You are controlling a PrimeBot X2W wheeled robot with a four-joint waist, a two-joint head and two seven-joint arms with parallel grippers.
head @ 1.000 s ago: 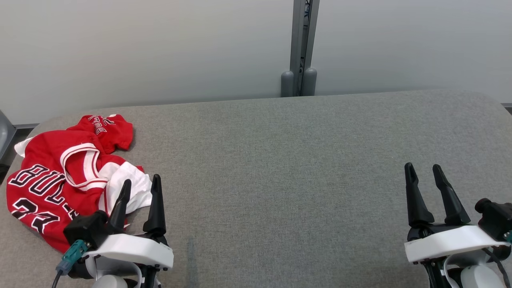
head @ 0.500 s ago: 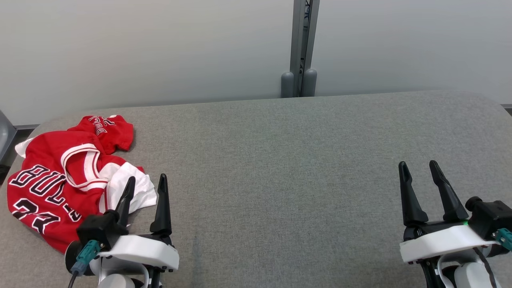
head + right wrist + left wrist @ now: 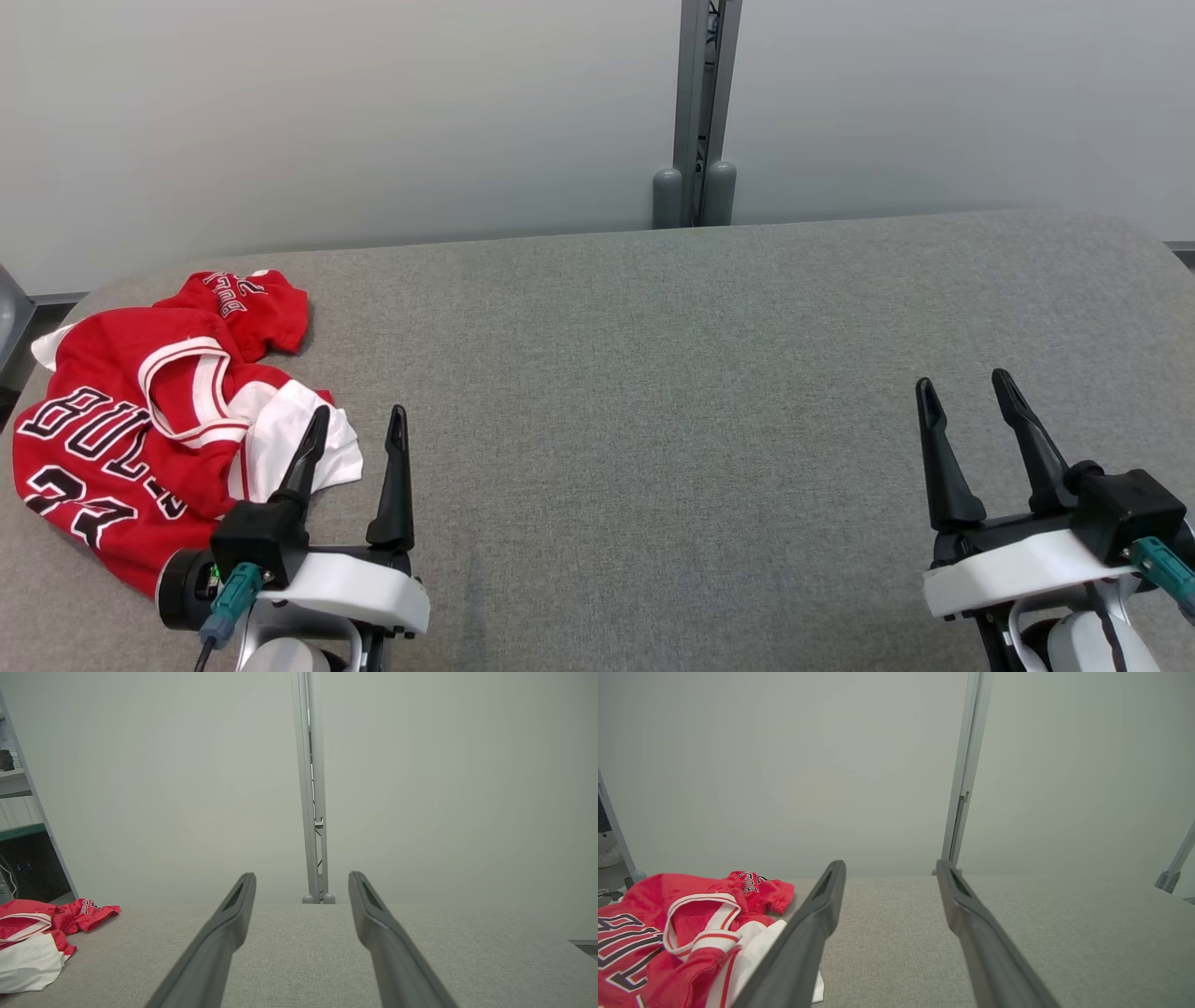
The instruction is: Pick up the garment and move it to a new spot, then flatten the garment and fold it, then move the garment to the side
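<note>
The garment (image 3: 140,411) is a red jersey with white trim and black lettering, lying crumpled at the far left of the grey table (image 3: 653,373). It also appears low on the left in the left wrist view, garment (image 3: 682,933), and at the left edge for the right wrist camera, garment (image 3: 42,928). My left gripper (image 3: 359,420) is open just right of the jersey's white edge, its left finger overlapping the cloth in the head view, nothing between the fingers. My right gripper (image 3: 962,387) stands open and empty at the lower right, far from the garment.
A pale wall runs behind the table, with a grey vertical post (image 3: 695,112) at its middle. The table's rounded left edge (image 3: 56,327) lies close to the jersey. Grey fabric surface stretches between the two grippers.
My left gripper has shifted a little to the right and my right gripper slightly to the left. The jersey lies as before.
</note>
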